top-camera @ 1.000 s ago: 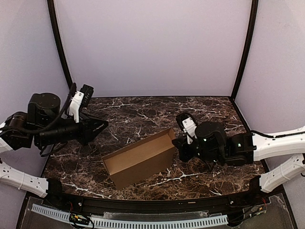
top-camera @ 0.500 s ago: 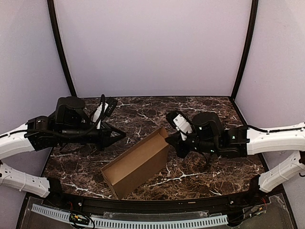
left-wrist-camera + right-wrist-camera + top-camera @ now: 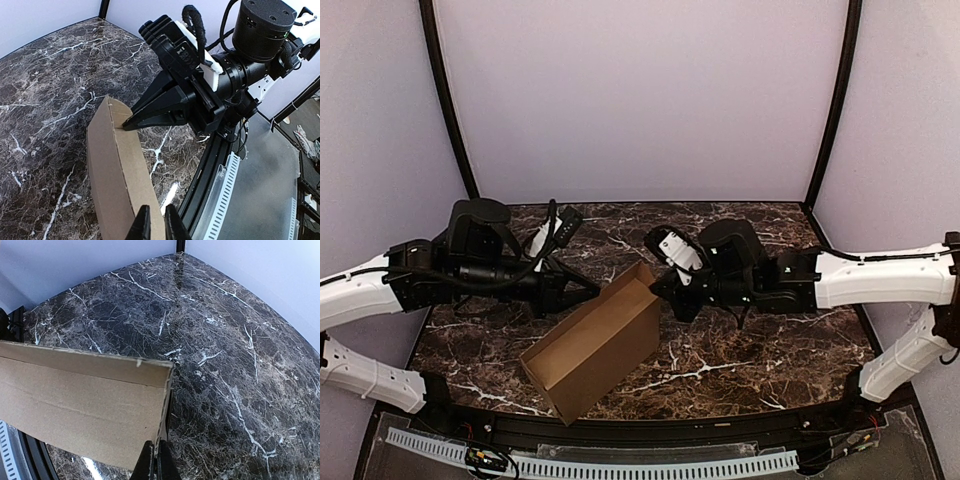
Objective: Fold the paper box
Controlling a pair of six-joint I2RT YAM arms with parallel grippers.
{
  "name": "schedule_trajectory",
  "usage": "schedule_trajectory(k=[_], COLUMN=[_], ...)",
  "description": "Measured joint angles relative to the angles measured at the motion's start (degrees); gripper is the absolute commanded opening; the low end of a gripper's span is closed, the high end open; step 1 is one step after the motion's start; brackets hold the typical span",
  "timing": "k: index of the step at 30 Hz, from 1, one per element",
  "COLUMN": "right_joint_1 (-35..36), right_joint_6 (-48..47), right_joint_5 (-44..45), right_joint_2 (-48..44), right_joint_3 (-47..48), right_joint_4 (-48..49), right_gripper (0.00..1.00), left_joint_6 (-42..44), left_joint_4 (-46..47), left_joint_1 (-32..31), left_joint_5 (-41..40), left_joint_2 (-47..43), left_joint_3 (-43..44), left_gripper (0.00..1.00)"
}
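Brown corrugated paper box (image 3: 595,345) is held above marbled table (image 3: 750,365).

Shallow plain brown paper box (image 3: 595,348), open-topped, diagonal, near centre.

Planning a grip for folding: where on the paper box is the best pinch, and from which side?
Probably the top edge of a long wall of the paper box, coming from above with jaws astride it: the walls are thin and the top is open.

light: soft, even | glare: white patches on glossy table (image 3: 50,100) | focus: paper box (image 3: 85,405) crisp | distortion: frame edges bent
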Motion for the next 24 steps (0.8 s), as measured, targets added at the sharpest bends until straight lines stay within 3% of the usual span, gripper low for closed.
schedule_trajectory(k=[22, 24], right_joint_1=[0.0, 0.0], right_joint_6=[0.07, 0.31], right_joint_5=[0.59, 0.48], right_joint_2=[4.33, 4.74], right_joint_3=[4.55, 4.57], right_joint_4=[-0.98, -0.22], right_gripper=[0.0, 0.06], left_joint_6=[1.09, 1.07], left_joint_4=[-1.07, -1.07], left_joint_1=[0.11, 0.11], left_joint_5=[-2.08, -2.27], left_joint_2=[2.62, 2.62], left_joint_3=[0.48, 0.48], left_gripper=[0.03, 0.02])
